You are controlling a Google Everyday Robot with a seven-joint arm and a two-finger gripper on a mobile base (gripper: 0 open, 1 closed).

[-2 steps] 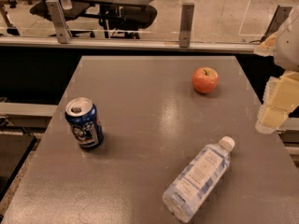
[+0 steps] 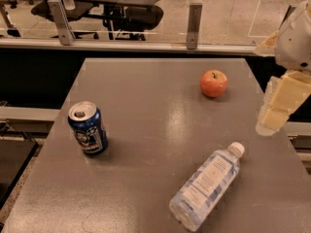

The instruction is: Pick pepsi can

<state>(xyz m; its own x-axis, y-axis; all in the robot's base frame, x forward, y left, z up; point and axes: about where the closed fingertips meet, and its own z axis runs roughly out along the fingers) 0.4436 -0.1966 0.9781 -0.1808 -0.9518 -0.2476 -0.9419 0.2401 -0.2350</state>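
Well left, upright dark blue pepsi can [image 2: 87, 128], silver top; tool [image 2: 270, 120] far right, grip state unclear.

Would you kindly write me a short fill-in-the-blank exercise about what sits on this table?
The pepsi can stands ___ near the left edge of the table. The water bottle lies on its ___. The round red fruit is an ___. The gripper hovers by the table's ___ edge, far from the can.
Missing words: upright; side; apple; right.
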